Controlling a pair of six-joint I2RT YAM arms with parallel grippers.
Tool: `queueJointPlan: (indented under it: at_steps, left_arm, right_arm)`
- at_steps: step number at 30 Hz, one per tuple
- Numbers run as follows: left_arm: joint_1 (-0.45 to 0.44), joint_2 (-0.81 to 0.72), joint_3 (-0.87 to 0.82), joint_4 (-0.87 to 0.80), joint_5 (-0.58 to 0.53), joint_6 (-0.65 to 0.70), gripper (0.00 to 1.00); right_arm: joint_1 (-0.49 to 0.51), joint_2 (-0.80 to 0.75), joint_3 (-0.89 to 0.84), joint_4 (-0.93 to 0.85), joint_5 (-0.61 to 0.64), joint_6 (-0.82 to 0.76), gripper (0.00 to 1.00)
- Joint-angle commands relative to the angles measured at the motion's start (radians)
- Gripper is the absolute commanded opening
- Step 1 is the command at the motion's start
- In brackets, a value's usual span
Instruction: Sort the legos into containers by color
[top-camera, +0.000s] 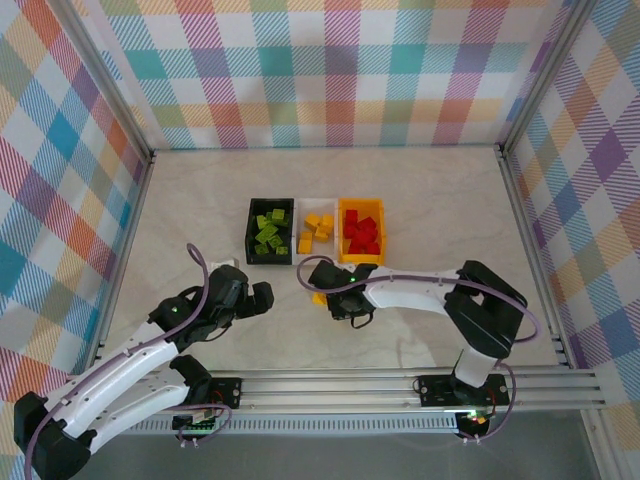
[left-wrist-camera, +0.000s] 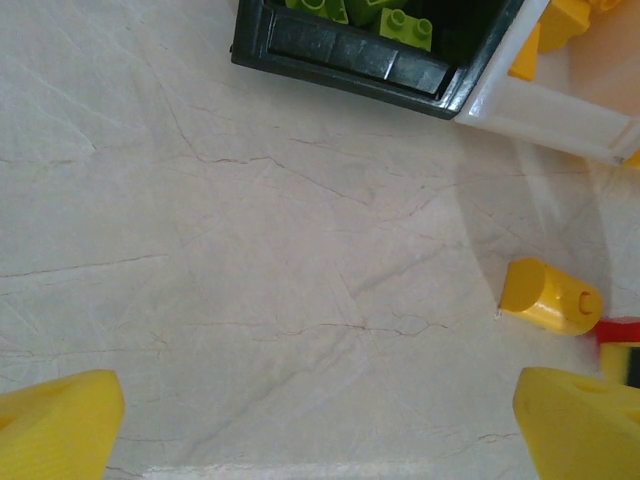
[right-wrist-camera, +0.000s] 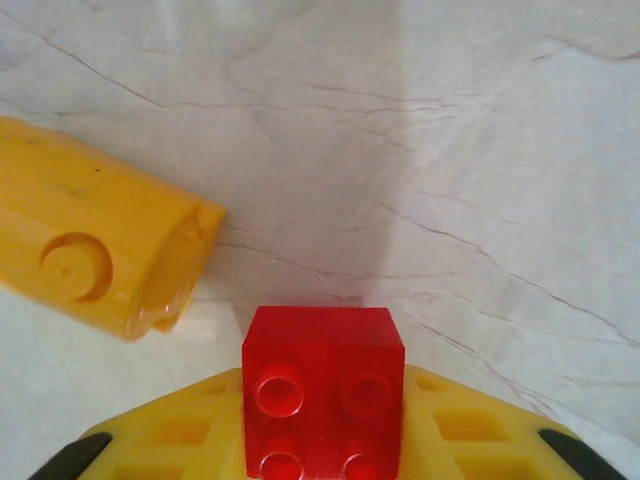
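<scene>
Gripping a glossy red four-stud lego (right-wrist-camera: 323, 385), right tool (right-wrist-camera: 322, 440) (left tool (left-wrist-camera: 320, 420) gaping wide), rounded yellow lego (right-wrist-camera: 105, 240) beside

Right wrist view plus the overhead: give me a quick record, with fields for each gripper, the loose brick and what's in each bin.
right gripper: shut on a red lego
left gripper: open, holding nothing
loose piece: yellow lego on the table beside the red lego
black bin: green legos
white bin: yellow legos
orange bin: red legos
</scene>
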Motion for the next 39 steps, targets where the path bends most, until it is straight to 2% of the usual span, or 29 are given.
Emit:
queueJointPlan:
  at_steps: [1, 4, 7, 11, 14, 16, 17, 18, 20, 25, 31, 35, 39]
  left_arm:
    - [-0.002, 0.006, -0.006, 0.006, 0.006, -0.012, 1.0]
    - [-0.003, 0.014, -0.001, 0.025, 0.006, -0.013, 1.0]
    - [-0.002, 0.033, 0.004, 0.037, 0.001, -0.016, 1.0]
    - [-0.003, 0.051, 0.016, 0.024, 0.003, -0.019, 1.0]
    - [-0.003, 0.044, 0.016, 0.013, 0.004, -0.021, 1.0]
    - [-0.003, 0.034, 0.014, 0.008, 0.004, -0.026, 1.0]
    - [-0.003, 0.03, 0.013, 0.005, 0.002, -0.028, 1.0]
    - [-0.003, 0.026, 0.013, 0.004, 0.002, -0.03, 1.0]
    - [-0.003, 0.02, 0.014, -0.003, 0.001, -0.032, 1.0]
    - [-0.002, 0.005, 0.018, -0.014, -0.01, -0.032, 1.0]
    - [-0.003, 0.001, 0.043, -0.039, -0.049, -0.027, 1.0]
    - [0.0, -0.003, 0.051, -0.052, -0.065, -0.025, 1.0]
    - [-0.001, -0.009, 0.045, -0.058, -0.064, -0.03, 1.0]
  right_arm:
    - [-0.028, -0.114, -0.005, -0.048, 0.064, -0.033, 0.31]
    - [-0.115, -0.201, 0.014, -0.067, 0.065, -0.105, 0.3]
    - [-0.229, -0.218, 0.088, -0.067, 0.028, -0.19, 0.31]
    - [-0.351, -0.116, 0.204, -0.043, -0.035, -0.253, 0.32]
    - [-0.399, -0.007, 0.306, -0.039, -0.05, -0.284, 0.36]
    - [-0.421, 0.058, 0.38, -0.049, -0.067, -0.3, 0.41]
    - [-0.427, 0.082, 0.409, -0.046, -0.074, -0.309, 0.5]
    - [-0.429, 0.096, 0.431, -0.048, -0.074, -0.316, 0.63]
    - [-0.428, 0.097, 0.445, -0.039, -0.092, -0.329, 0.73]
    - [-0.379, -0.018, 0.322, -0.001, -0.129, -0.339, 0.79]
    - [-0.193, -0.173, 0.113, 0.045, -0.164, -0.283, 0.83]
    - [-0.1, -0.124, 0.047, 0.112, -0.209, -0.213, 0.86]
    - [-0.061, 0.003, 0.068, 0.162, -0.222, -0.192, 0.87]
